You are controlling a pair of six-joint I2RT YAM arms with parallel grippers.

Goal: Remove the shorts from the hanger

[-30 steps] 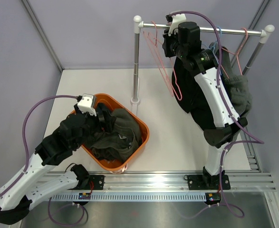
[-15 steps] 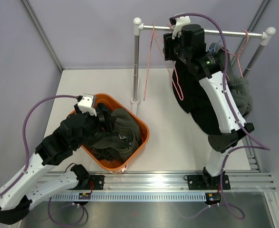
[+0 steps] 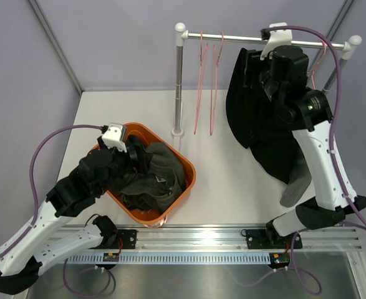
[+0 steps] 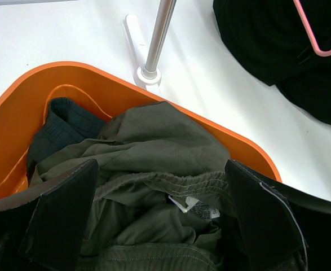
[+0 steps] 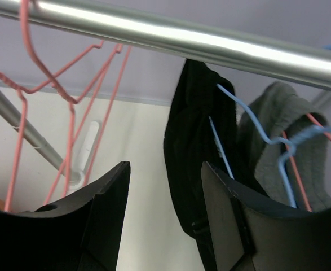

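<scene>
Olive shorts point(image 4: 165, 141) lie in the orange basket point(image 4: 18, 107) — two pink hangers point(image 5: 23, 22) hang bare. Black shorts point(image 5: 190, 124) (grey shorts point(image 5: 283, 107) too) are not off yet. Left pincer point(image 4: 160, 169), right pincer point(image 5: 165, 169): spread.

Pale lilac walls point(image 3: 108, 43), white table point(image 3: 229, 180), aluminium rail point(image 3: 201, 234) along near edge, even light

Left arm point(image 3: 42, 221), right arm point(image 3: 323, 162): white shells, black joints, purple cables point(image 3: 48, 142), white wrist cameras point(image 3: 115, 134), black wedge-shaped fingers point(image 4: 64, 217).

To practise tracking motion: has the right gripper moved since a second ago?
Yes. The right gripper has shifted right along the rail, away from the left post.
</scene>
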